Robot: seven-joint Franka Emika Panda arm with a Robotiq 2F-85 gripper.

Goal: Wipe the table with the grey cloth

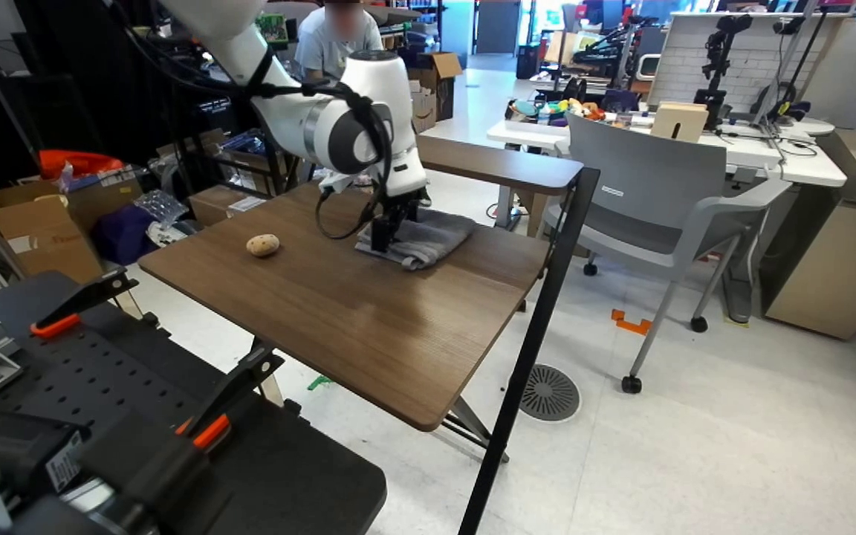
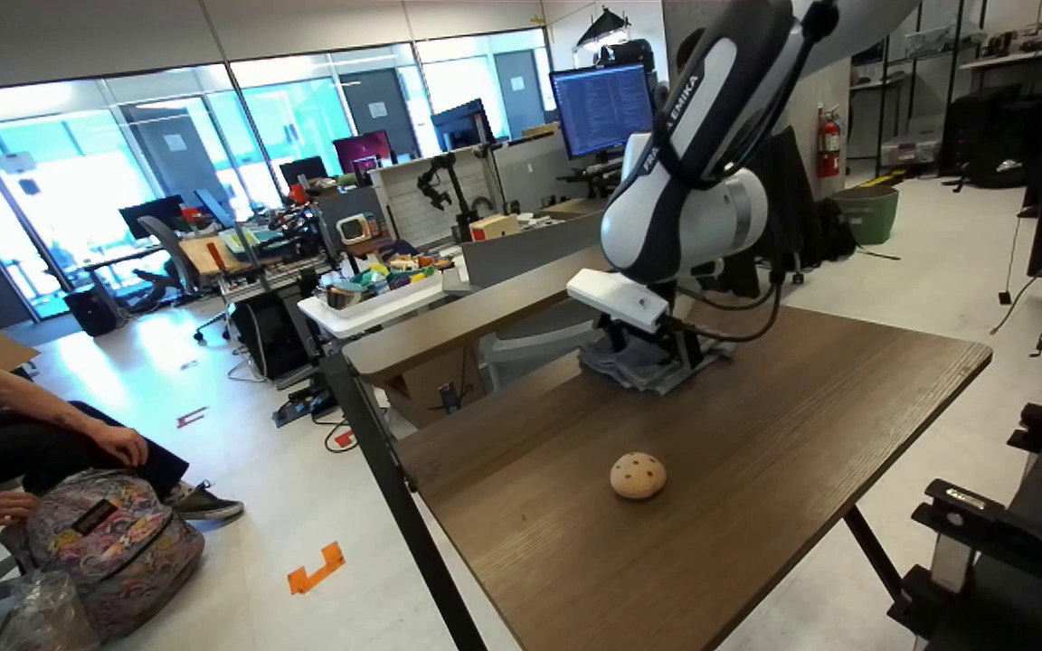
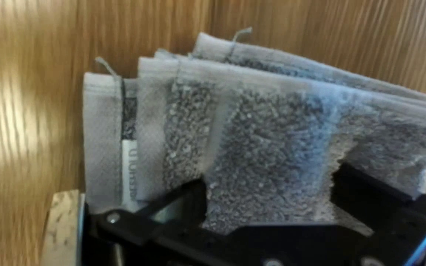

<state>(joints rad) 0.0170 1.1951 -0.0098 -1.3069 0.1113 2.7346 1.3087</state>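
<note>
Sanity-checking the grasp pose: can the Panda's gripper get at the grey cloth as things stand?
Probably yes: the gripper is down at the grey cloth, fingers apart with fabric showing between them. Nothing visible blocks it; the tan speckled object lies elsewhere on the table.

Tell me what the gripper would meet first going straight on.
Likely the grey cloth, lying under the open gripper, which may be touching it; depth is unclear there. Beneath the cloth is the table.

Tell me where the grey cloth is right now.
The grey cloth lies on the table at the jaws; in an exterior view it sits right of the speckled tan object, near the table's far edge.
</note>
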